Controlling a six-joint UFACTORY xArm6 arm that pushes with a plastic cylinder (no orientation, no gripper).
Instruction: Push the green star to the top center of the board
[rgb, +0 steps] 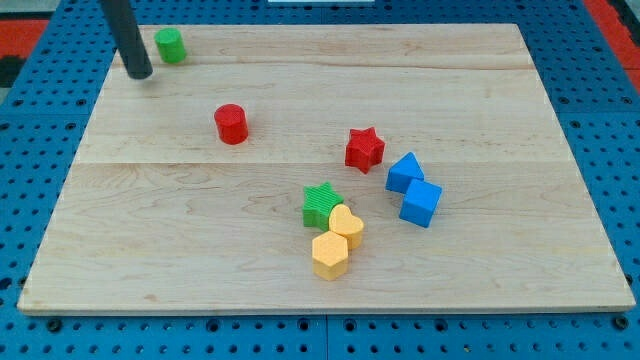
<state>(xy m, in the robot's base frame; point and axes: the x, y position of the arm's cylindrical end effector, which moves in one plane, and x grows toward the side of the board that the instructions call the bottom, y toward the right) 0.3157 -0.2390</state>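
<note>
The green star (320, 204) lies a little below the middle of the wooden board (480, 90). It touches a yellow heart (347, 225) at its lower right. My tip (139, 73) rests near the board's top left corner, far up and to the left of the green star. A green cylinder (170, 45) stands just to the right of the tip, apart from it.
A yellow hexagon (330, 256) sits just below the yellow heart. A red cylinder (231, 124) stands between the tip and the green star. A red star (364, 149) lies up and right of the green star. Two blue blocks (404, 171) (420, 203) sit further right.
</note>
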